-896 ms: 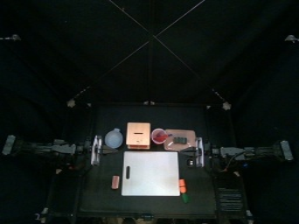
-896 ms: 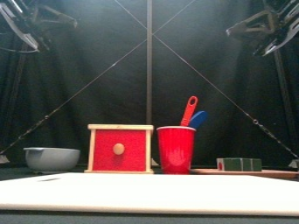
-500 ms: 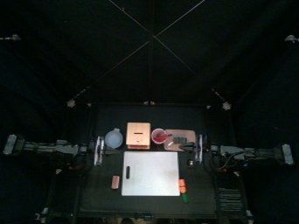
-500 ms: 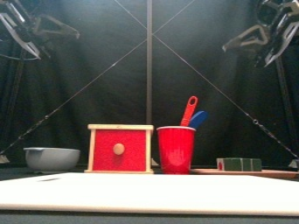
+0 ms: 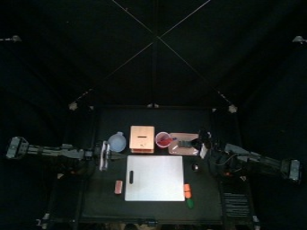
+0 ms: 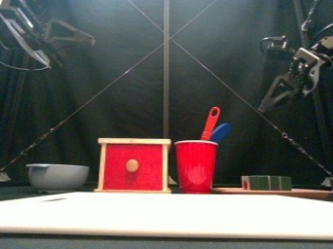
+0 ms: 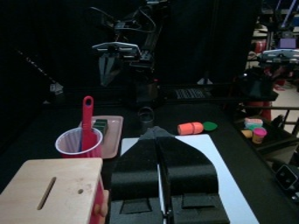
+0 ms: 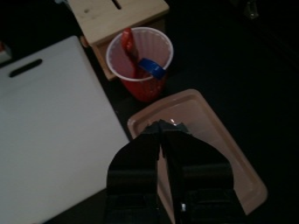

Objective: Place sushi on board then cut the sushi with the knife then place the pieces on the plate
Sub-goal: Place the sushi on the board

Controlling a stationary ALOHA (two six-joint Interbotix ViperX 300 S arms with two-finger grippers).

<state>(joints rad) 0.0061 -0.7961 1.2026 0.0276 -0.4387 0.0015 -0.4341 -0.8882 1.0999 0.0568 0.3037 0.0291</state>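
The toy sushi roll (image 6: 267,182), a row of dark green blocks, lies on the pink tray (image 8: 212,122) at about 1 o'clock from the white cutting board (image 5: 156,178). The board itself is bare. The red cup (image 6: 197,166) stands at 12 o'clock from the board, just left of the tray, with the red knife (image 6: 209,122) and the blue knife (image 6: 221,131) upright in it. The wooden box (image 6: 134,165) with its red drawer front sits beside the cup at 11 o'clock, and the blue-grey bowl (image 6: 57,175) at 10 o'clock.

The right gripper (image 8: 163,129) hangs high above the tray's right side, jaws pressed together and holding nothing. The left gripper (image 7: 156,136) is raised over the table's left side, near 9 o'clock from the board, its jaws likewise closed on nothing. A small orange toy (image 5: 188,190) lies just off the board's right edge, near 4 o'clock.
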